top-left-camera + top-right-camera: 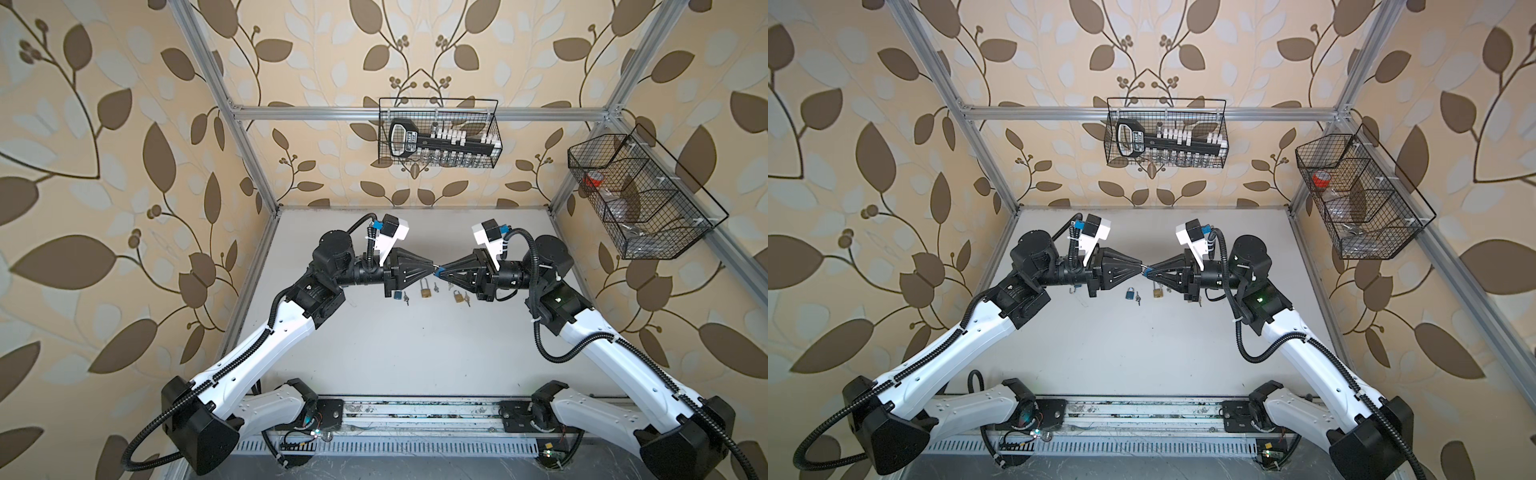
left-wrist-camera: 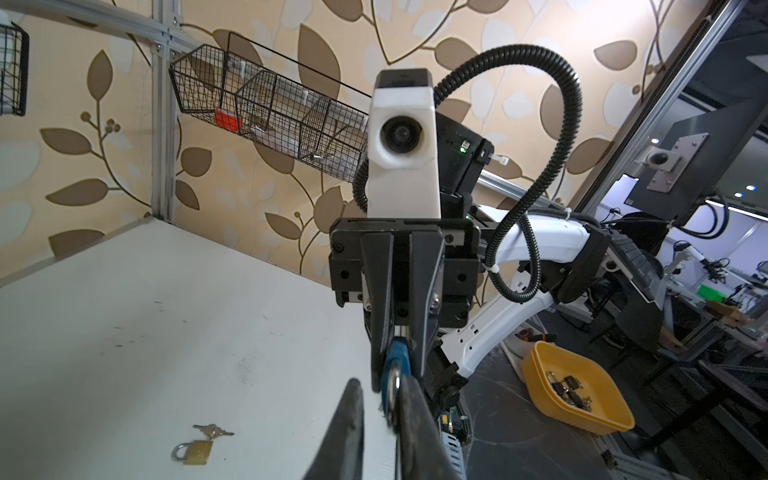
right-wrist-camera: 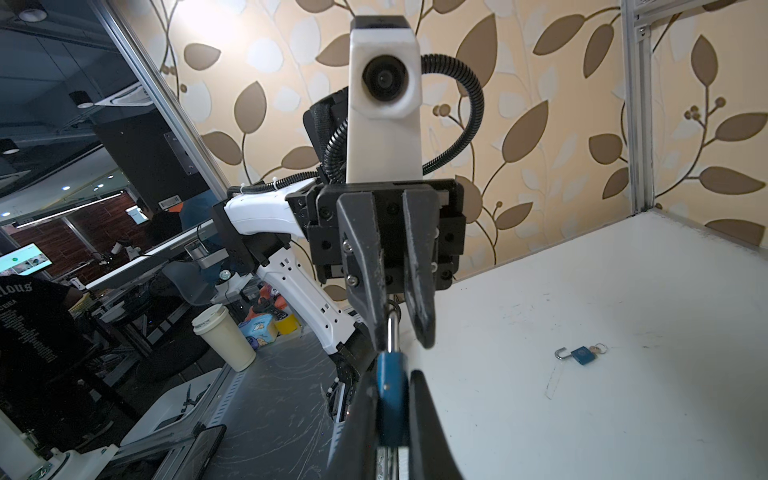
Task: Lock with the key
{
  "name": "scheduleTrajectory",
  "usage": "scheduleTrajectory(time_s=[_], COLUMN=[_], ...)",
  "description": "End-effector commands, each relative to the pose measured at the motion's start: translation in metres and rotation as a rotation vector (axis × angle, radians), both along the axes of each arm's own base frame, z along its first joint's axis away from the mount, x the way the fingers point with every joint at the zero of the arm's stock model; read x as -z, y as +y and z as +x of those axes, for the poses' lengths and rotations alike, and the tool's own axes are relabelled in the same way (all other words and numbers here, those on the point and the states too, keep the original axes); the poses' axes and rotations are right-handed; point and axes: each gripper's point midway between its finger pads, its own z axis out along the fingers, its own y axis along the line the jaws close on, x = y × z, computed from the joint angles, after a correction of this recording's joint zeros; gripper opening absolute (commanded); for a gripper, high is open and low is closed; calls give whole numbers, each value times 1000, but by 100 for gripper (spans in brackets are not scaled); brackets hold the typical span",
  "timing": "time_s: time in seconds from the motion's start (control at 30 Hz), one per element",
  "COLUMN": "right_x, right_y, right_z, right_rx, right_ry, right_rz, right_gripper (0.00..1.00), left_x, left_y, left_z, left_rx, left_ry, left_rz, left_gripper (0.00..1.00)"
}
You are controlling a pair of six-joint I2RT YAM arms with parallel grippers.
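Right claw (image 2: pixel 397 380) pinching blue padlock (image 2: pixel 399 357), apparently its body

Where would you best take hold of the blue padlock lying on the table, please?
I'd grip the blue padlock by its body, across its narrow side edges, coming down from above: it lies flat on the table, hiding one broad face, and the open shackle sticks out at one end with the keys at the other.

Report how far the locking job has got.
Done: the right gripper holds a blue padlock above the table. In hand: the left gripper is closing on its shackle, which looks raised. To do: snapping it shut; a second padlock lies open below.
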Motion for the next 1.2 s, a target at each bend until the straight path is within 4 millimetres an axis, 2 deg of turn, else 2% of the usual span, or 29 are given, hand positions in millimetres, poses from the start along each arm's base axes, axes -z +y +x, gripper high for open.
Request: scheduleTrajectory(time_s=[0.0,0.03,0.17,0.2,0.27,0.3,0.33,0.4,0.63,0.83,0.93,1.03,1.17], right_x=[-15,-14,-13,-12,-11,-9,-8,-5,1,4,2,-1,-2], right_y=[1,1,0,0,-2,-4,-6,-10,-20,-18,-15,-13,-14], right_z=[-4,-4,-2,-1,1,2,4,8,14,12,7,2,1], right_rx=[-16,-13,7,15,42,59,76,110,194,163,116,80,83], right_ry=[-46,-44,-45,-43,-45,-44,-40,-33,-34,-24,-23,-27,-34], right_rz=[28,27,24,21,17,14,9,7,-5,-14,-6,9,9], right_gripper=[0,0,0,5,28,36,43,47,39,29,27,22,10], left_x=[-19,-19,-22,-23,-26,-27,-28,-31,-33,-36,-35,-34,-34], left_y=[0,0,2,3,7,9,11,13,17,17,16,16,16], left_z=[-10,-10,-10,-9,-6,-5,-5,-5,-7,-8,-8,-7,-7], left_rx=[36,37,23,11,-19,-27,-30,-35,-41,-31,-26,-24,-29], left_ry=[-59,-60,-62,-63,-68,-69,-71,-73,-82,-86,-85,-83,-83], left_rz=[-40,-41,-48,-50,-51,-52,-54,-56,-57,-59,-57,-58,-59], left_gripper=[4,0,0,0,0,0,0,0,0,0,0,0,0])
